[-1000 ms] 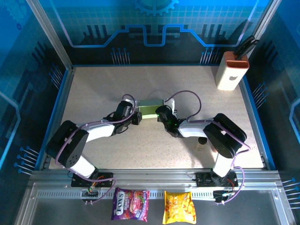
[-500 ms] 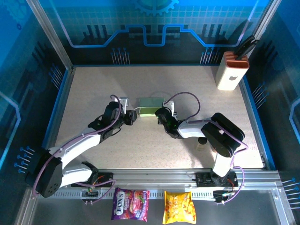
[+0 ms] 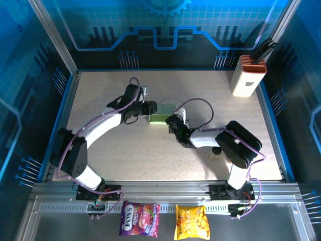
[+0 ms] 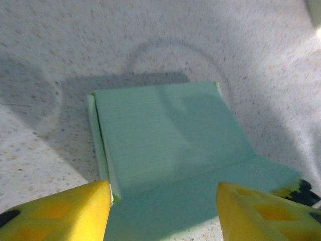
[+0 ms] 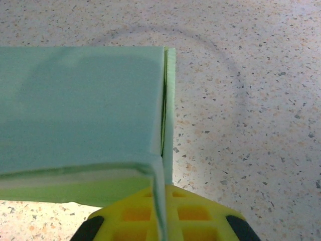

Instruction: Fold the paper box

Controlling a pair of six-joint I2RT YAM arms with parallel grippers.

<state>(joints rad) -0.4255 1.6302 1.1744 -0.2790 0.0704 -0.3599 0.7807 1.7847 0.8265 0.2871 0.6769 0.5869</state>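
1. The paper box (image 3: 161, 115) lies folded at the middle of the surface (image 3: 215, 90). Its long axis runs left to right across the overhead frame.
2. The left hand (image 3: 150, 108) is at the box's left end. In the left wrist view its yellow fingers (image 4: 60, 213) stand apart at the lower corners, with the box's near edge between them. Whether they touch it cannot be told.
3. The right hand (image 3: 173, 120) is at the box's lower right corner, clamped on a thin card flap between its pads (image 5: 125, 216).
4. The box's top panel covers it, so the inside is hidden.
5. At upper right, a white block (image 3: 246, 80) with an orange top holds a dark handle (image 3: 266, 49).
6. A purple snack packet (image 3: 139, 226) and a yellow snack packet (image 3: 191, 222) lie at the bottom edge, off the surface.
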